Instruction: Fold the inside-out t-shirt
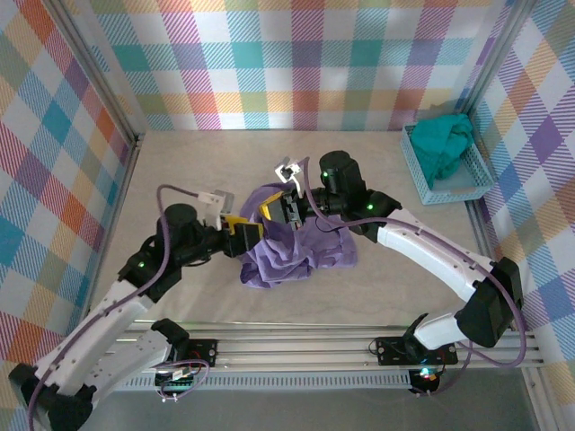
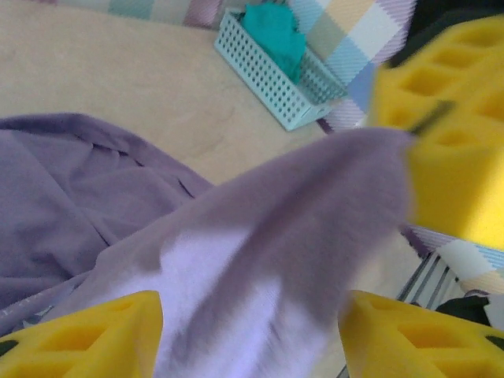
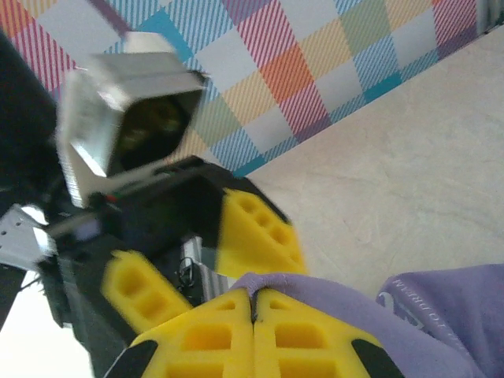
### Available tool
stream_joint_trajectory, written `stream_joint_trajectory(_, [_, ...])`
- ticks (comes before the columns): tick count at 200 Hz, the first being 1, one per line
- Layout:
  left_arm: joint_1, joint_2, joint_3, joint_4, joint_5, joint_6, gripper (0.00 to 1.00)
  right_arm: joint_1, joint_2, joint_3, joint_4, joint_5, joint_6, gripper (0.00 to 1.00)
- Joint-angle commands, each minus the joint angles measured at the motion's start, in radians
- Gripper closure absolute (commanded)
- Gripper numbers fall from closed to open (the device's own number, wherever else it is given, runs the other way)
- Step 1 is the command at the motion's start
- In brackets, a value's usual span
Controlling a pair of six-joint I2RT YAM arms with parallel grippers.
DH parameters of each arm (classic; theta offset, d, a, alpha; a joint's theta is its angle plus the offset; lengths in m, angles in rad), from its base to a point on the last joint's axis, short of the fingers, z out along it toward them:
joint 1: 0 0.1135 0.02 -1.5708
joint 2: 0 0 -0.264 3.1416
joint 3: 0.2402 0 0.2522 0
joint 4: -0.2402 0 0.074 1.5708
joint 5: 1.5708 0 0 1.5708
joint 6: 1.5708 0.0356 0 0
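**Stage of folding, read from left to right.** At the left, the left hand [image 1: 241, 233] is held well up over the middle of the tabletop [image 1: 180, 162]. It stands parted, and a band of cloth lies loose across the gap rather than being pinched, so we judge that it holds nothing.

Just to its right, the right hand [image 3: 253, 305] is closed tight on a pinch of the t-shirt [image 1: 301, 256] and carries that portion raised above the rest.

The t-shirt itself sits in the middle of the tabletop, under and just right of the two hands. It is a rumpled lavender heap with deep creases, and we see no flat panel, no straight edge and no sleeve laid out. Faint lettering shows on the cloth near the right hand, but we cannot tell from it which side faces out.

At the far right, well apart from the work, a pale blue basket [image 1: 454, 195] holds a teal garment [image 1: 445, 144], which plays no part here.

In our judgement the task is at an early stage, with nothing folded yet. Nearly everything remains: the t-shirt must be opened out and smoothed flat on the tabletop, the sleeves brought in, and the body folded over into a neat stack.
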Motion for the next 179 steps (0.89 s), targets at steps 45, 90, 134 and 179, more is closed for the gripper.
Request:
stream_joint_trajectory(45, [-0.005,0.110,-0.008,0.278,0.074,-0.098,1.00,-0.028,-0.046,-0.018,-0.070,0.047,0.042,0.94])
stream_joint_trajectory(90, [0.004,0.090,-0.019,0.294,0.104,-0.172,1.00,-0.026,-0.198,-0.192,-0.105,0.173,-0.088,0.66])
stream_joint_trajectory(134, [0.008,0.074,-0.023,0.283,0.108,-0.169,1.00,-0.017,-0.282,-0.313,-0.040,0.197,-0.120,0.60])
stream_joint_trajectory(179, [0.008,0.063,-0.026,0.275,0.111,-0.163,1.00,-0.013,-0.168,-0.248,-0.019,0.173,-0.142,0.60])
